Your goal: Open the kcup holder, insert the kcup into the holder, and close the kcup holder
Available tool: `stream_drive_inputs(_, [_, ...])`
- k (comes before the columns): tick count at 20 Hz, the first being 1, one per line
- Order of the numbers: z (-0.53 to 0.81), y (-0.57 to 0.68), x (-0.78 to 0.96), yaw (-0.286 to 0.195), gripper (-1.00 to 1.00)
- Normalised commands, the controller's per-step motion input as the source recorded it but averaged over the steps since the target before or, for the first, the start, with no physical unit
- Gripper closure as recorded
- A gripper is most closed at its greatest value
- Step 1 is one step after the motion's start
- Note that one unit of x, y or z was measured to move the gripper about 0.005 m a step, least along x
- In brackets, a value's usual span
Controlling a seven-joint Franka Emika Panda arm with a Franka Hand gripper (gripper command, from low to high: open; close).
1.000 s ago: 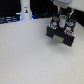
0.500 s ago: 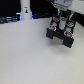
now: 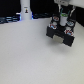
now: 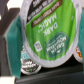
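White tabletop point(image 3: 25, 55), dark backdrop. You have the kcup point(image 4: 50, 32), light, thin-walled, foil-topped, pinched by its sides in the gripper point(image 3: 63, 21), directly over the black kcup holder point(image 3: 61, 35). Squeeze gently; the walls dent. White post point(image 3: 25, 10) stands well apart.

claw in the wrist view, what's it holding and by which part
The claw holds the small white kcup with the bright green foil top, seemingly by its sides; the exact contact points cannot be told.
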Motion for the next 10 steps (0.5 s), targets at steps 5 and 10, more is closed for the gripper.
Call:
stream_drive_inputs(5, [-0.24, -0.01, 0.02, -0.002, 1.00])
stream_drive_inputs(10, [-0.13, 0.04, 0.01, -0.003, 1.00])
